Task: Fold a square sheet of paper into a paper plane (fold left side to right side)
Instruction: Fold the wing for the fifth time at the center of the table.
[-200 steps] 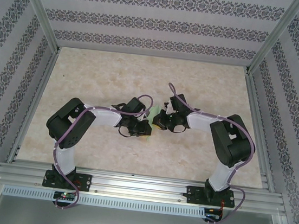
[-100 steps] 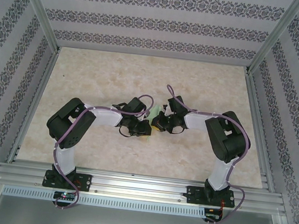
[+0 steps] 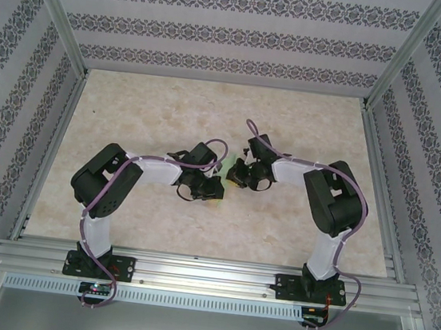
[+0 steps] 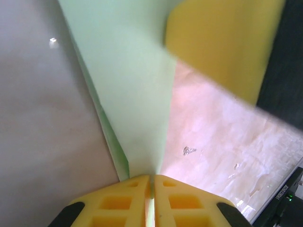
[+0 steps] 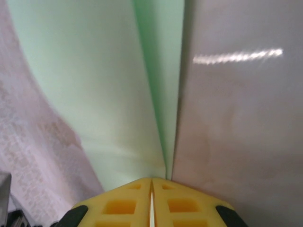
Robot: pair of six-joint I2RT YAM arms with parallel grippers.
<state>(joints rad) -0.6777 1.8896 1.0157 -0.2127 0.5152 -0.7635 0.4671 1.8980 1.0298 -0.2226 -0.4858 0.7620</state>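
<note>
1. Quick head count: two black-and-white robot arms, the left arm and the right arm. There are two claws, and just one thin, pale mint-green sheet of paper, plain and unmarked.
2. From above, the sheet of paper sits around the middle of the pale marbled-beige table, right between the two claws. Only a small green sliver peeks out between the black claw heads.
3. Left claw: its two chunky yellow fingers are pressed together. A thin green edge of the paper runs right into the seam between them, so it's clamped down on the paper.
4. Right claw: different story. Its two yellow fingers are squeezed together and the paper passes under their tips, so this one's pressing on the sheet, not pinching it.
5. The paper isn't a single flat layer. The left wrist view shows a darker green strip tucked under the top layer along one edge. The right wrist view shows a crease line running down to the fingers.
6. Up top, the two claws are just beside each other, facing in from either side. Can't tell if they actually touch, or if the paper is lifted off the table.
</note>
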